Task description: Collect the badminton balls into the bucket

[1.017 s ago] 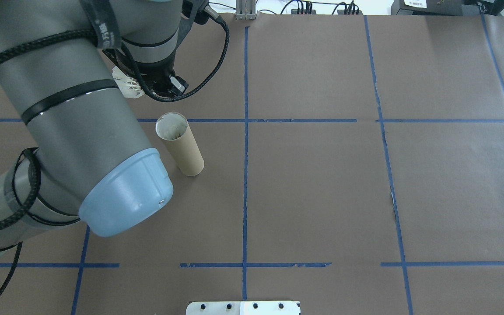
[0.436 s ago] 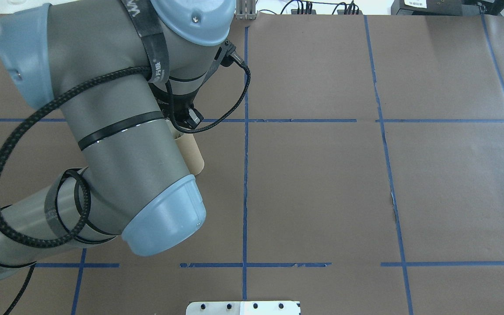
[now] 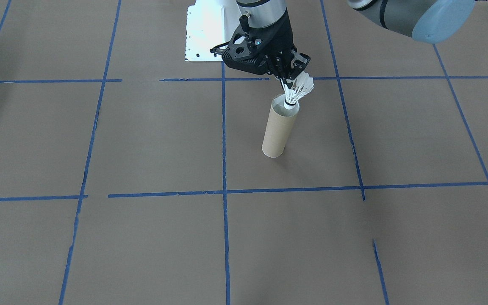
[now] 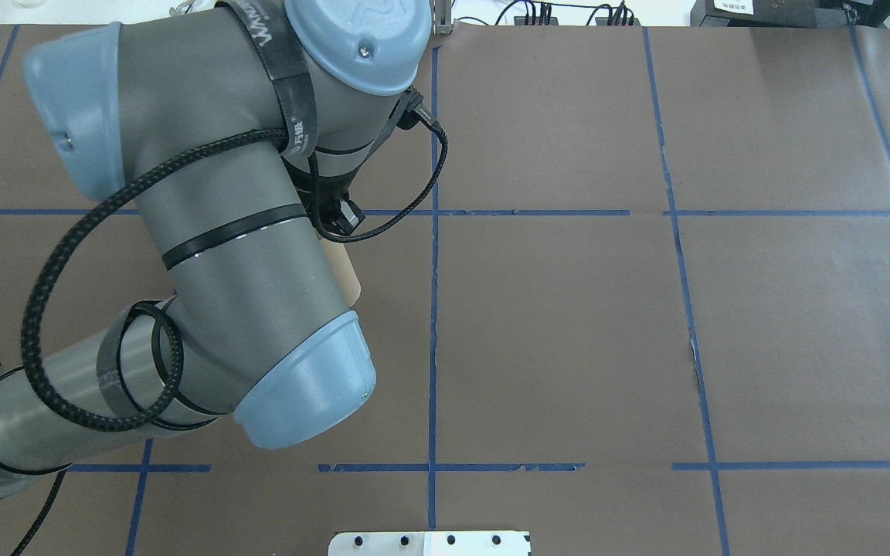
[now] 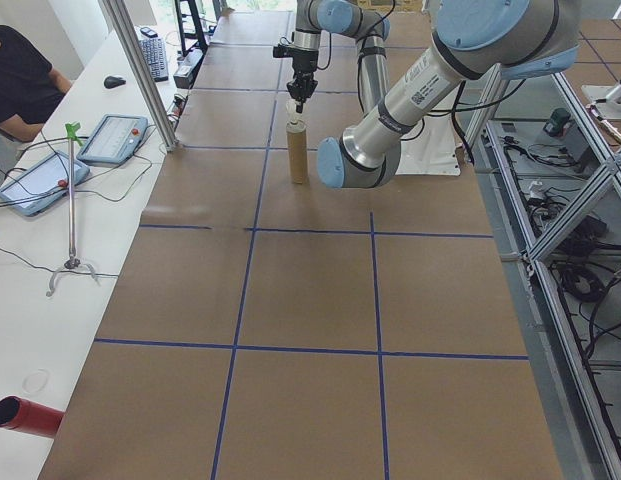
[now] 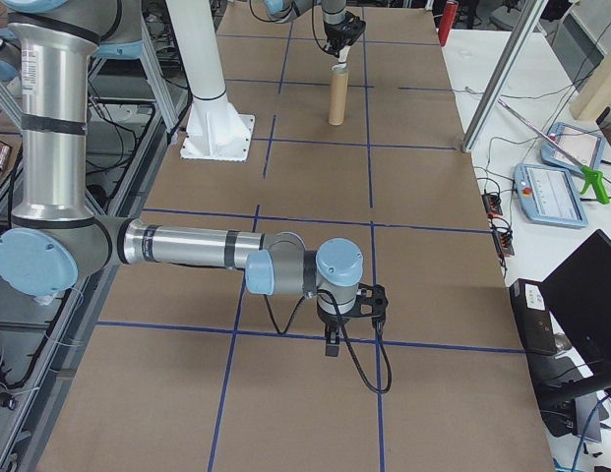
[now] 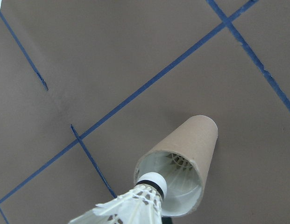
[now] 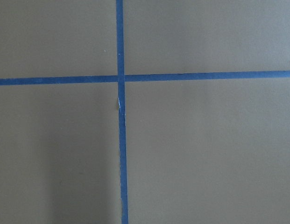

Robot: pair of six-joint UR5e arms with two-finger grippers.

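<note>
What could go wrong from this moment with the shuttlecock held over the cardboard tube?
The left gripper holds the shuttlecock tilted, cork tip at the cardboard tube mouth near its rim; released so, it might catch on the rim or fall outside. The tube is tall, narrow and stands free on the table, so a push from the gripper could tip it. Another shuttlecock already sits inside, so this one may not seat fully.

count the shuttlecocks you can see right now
2. One shuttlecock is held by the left tool, cork tip at the cardboard tube's mouth. Another's feathers show down inside the tube; more may be hidden beneath.
</note>
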